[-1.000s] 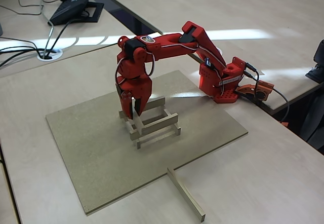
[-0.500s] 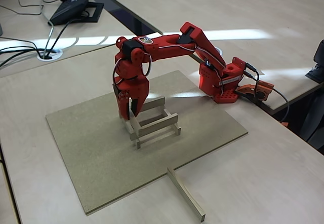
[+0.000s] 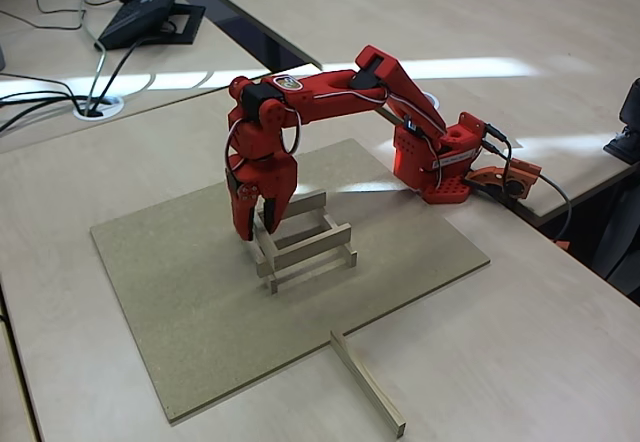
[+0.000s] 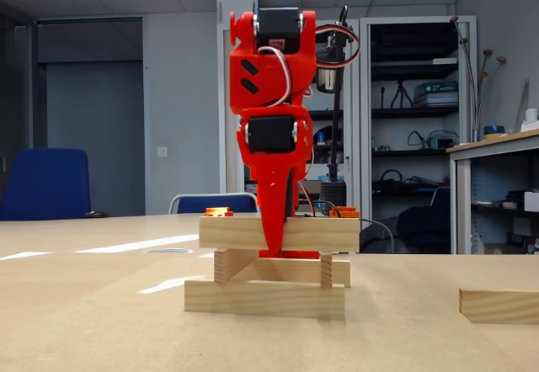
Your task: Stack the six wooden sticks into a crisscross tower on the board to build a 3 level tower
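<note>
The tower [image 3: 310, 247] of several pale wooden sticks stands mid-board [image 3: 190, 292], laid in crossing layers. In the low fixed view the tower [image 4: 269, 298] shows three levels, with one stick [image 4: 328, 233] lying across the top. My red gripper [image 3: 258, 224] hangs point-down over the tower's left end with its fingers only slightly apart. Seen from low down, the gripper [image 4: 274, 241] has one finger hanging in front of the top stick's near face. One more stick [image 3: 368, 382] lies loose on the pale tabletop just off the board's near edge, and its end [image 4: 501, 305] shows at the right.
The arm's red base [image 3: 440, 167] is at the board's far right corner, with an orange part and cables beside it. A desk phone [image 3: 150, 7] and cables [image 3: 60, 102] lie on the table behind. The board's left and near parts are bare.
The gripper has lowered a little and shifted slightly left at the tower's left end. The sticks have not moved.
</note>
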Controlling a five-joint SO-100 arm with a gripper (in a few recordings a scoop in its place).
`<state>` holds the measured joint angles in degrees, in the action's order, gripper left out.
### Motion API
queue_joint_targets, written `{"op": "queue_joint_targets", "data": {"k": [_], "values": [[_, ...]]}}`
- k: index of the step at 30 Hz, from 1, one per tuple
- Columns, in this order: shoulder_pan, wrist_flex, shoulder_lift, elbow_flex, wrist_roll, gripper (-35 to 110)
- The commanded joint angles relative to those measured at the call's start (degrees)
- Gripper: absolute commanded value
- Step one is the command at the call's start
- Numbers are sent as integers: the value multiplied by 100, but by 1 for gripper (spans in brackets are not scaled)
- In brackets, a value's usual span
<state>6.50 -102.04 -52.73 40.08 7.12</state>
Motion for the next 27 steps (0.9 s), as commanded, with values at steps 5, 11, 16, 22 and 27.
{"op": "queue_joint_targets", "data": {"k": [5, 11, 16, 22, 27], "values": [[176, -141, -185, -26, 97, 19], [211, -193, -281, -18, 193, 24], [220, -220, -448, -18, 290, 27], [229, -264, -1002, 202, 431, 31], [369, -272, -1731, 545, 580, 31]]}}
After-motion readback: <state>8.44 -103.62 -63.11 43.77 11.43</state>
